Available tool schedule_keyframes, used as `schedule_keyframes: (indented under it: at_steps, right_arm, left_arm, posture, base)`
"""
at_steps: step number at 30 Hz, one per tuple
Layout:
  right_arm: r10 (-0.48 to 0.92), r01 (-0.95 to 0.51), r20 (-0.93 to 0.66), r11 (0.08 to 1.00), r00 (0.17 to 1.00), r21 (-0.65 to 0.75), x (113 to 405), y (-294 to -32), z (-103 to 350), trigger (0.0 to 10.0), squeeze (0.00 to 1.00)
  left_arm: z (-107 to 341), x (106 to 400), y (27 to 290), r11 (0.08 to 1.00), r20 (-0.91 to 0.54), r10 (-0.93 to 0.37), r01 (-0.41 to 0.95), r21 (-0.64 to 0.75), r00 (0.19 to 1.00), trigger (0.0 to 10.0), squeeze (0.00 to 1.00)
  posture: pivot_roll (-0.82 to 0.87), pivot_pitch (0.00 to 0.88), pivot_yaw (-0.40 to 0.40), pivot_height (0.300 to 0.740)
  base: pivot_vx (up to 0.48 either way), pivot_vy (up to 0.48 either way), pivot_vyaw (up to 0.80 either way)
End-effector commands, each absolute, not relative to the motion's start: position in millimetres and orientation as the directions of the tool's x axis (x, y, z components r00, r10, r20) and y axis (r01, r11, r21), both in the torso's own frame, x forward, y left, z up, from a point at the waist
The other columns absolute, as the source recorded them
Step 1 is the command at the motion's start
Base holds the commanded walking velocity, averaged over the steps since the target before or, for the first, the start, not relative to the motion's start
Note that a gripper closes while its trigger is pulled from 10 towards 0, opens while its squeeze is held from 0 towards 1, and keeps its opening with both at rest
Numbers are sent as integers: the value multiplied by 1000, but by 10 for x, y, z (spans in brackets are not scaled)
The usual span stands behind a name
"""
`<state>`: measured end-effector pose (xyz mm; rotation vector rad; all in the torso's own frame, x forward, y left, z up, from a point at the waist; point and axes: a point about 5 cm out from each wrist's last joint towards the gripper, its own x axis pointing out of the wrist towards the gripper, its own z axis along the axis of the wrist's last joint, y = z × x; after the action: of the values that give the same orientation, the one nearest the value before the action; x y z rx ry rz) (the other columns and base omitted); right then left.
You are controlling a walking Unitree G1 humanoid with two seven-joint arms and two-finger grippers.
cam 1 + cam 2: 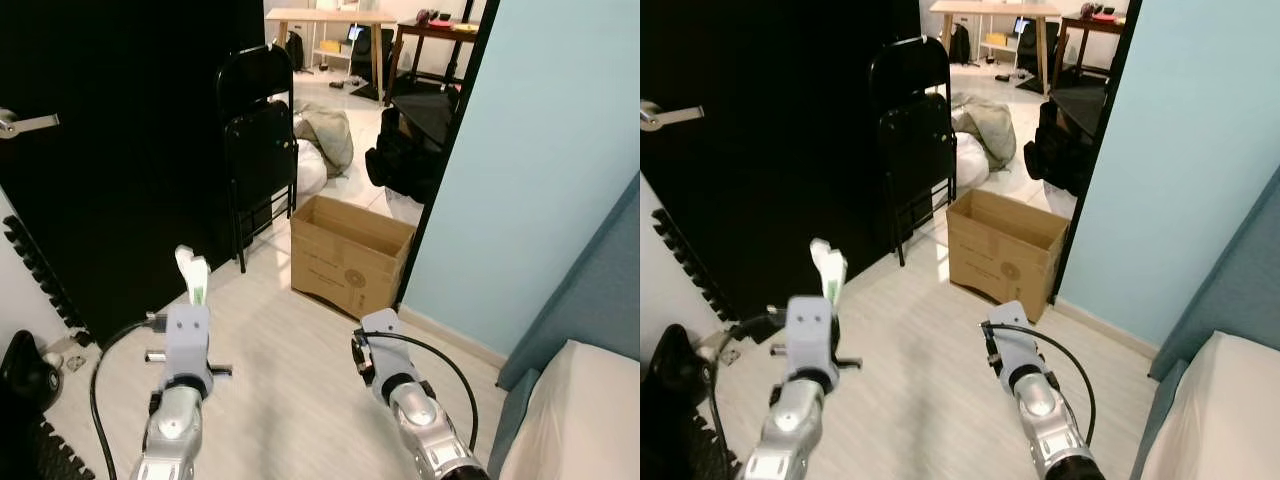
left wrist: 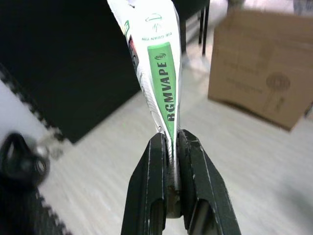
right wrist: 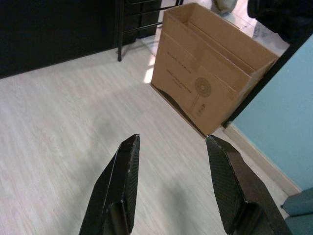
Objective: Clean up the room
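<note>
Left gripper [image 2: 170, 147] clenched on a thin, glossy white-and-green sachet [image 2: 155, 58], flat, crinkled; long axis upright, free end up, held above pale wood-grain floor [image 1: 290, 350]. Right gripper [image 3: 171, 161] released, holding nothing. Open brown corrugated cardboard box [image 1: 352, 252] ahead, beside teal wall [image 1: 540, 170].

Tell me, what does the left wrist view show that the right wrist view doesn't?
The left wrist view gives the left hand pinching a white and green wrapper printed RGMVAPE, with a dark rounded object on the floor near the wall. The right wrist view gives the right hand, open and holding nothing, and a pale blue wall. Both share the open cardboard box on the pale wood floor.
</note>
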<state>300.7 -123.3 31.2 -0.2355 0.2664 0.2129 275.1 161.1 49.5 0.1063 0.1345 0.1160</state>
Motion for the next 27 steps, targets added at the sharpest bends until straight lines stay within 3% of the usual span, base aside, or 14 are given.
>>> schedule_keyframes:
  at_steps: [1, 9, 13, 15, 18, 27]
  right_arm:
    - [186, -247, -277, 947, 943, -205, 3026, -1236, 323, 10000, 0]
    - [170, -228, -260, 950, 950, -214, 3030, -1330, 340, 10000, 0]
    - [162, -215, -249, 956, 955, -202, 3042, -1329, 367, 10000, 0]
    - [165, -213, -243, 959, 956, -188, 3050, -1290, 382, 10000, 0]
    - [198, -253, -252, 944, 947, -211, 3046, -1174, 372, 10000, 0]
    - [188, -244, -253, 946, 949, -214, 3064, -1186, 387, 10000, 0]
  left_arm:
    - [548, 2761, 1562, 986, -114, 99, -82, 142, 989, 10000, 0]
    - [1023, 2878, 1627, 968, -3, 86, -83, 235, 996, 10000, 0]
    - [1084, 2913, 1647, 973, 28, 91, -95, 209, 995, 10000, 0]
    - [990, 2913, 1649, 980, 24, 92, -95, 177, 995, 10000, 0]
    - [491, 2730, 1616, 984, -108, 140, -127, 124, 984, 10000, 0]
    - [529, 2692, 1439, 993, -140, 73, -59, 102, 987, 10000, 0]
  posture:
    - [90, 35, -26, 734]
    - [254, 42, 16, 734]
    - [187, 49, -15, 734]
    - [135, 35, -37, 734]
    - [93, 36, -6, 734]
    - [89, 24, 11, 734]
  base:
    - [0, 0, 0]
    - [0, 0, 0]
    - [0, 0, 0]
    - [0, 0, 0]
    - [0, 0, 0]
    - [0, 0, 0]
